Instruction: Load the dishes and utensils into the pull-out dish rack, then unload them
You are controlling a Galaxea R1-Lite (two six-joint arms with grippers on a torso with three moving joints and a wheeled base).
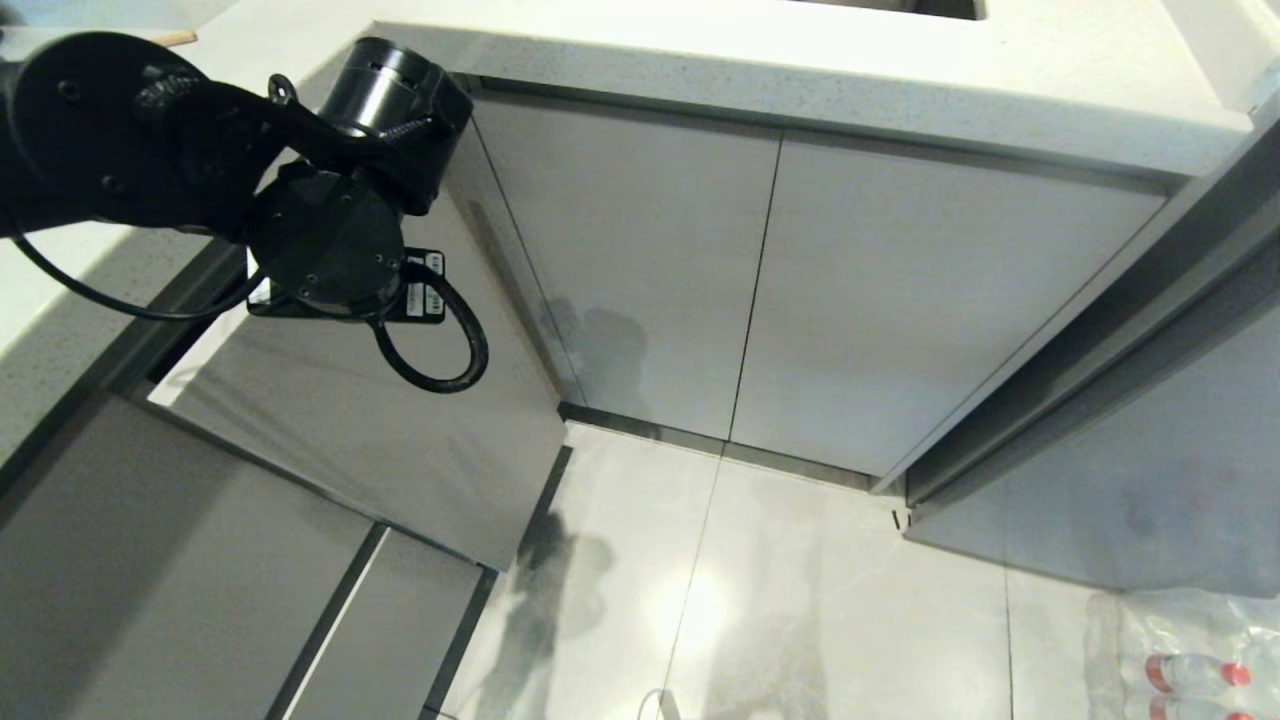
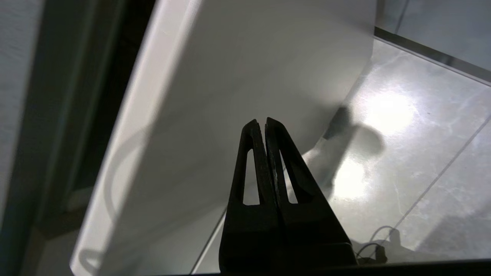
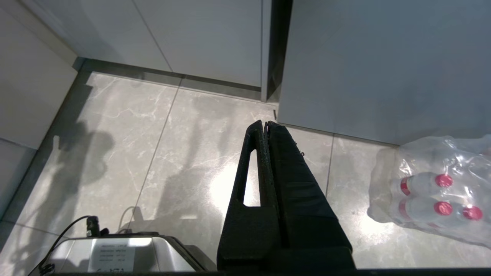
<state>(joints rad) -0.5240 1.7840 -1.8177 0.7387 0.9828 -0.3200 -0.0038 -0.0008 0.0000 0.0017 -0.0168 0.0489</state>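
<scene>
Hanging in front of the narrow pale grey front panel (image 2: 245,76), the left gripper (image 2: 265,122) has its two black fingers pressed tight together with nothing between them. That panel stands a little proud of the cabinet face, a dark gap (image 2: 107,92) showing along its edge, though the rack behind it is hidden, so I can't say what is inside. From above, the left arm (image 1: 300,200) reaches across the upper part of this panel, under the white countertop (image 1: 800,70). The right gripper (image 3: 265,123) is clenched too, empty, pointing about level over the glossy tiled floor (image 3: 172,153), near a wrapped pack of water bottles (image 3: 433,191) beside the wider grey cabinet doors (image 1: 780,280)
</scene>
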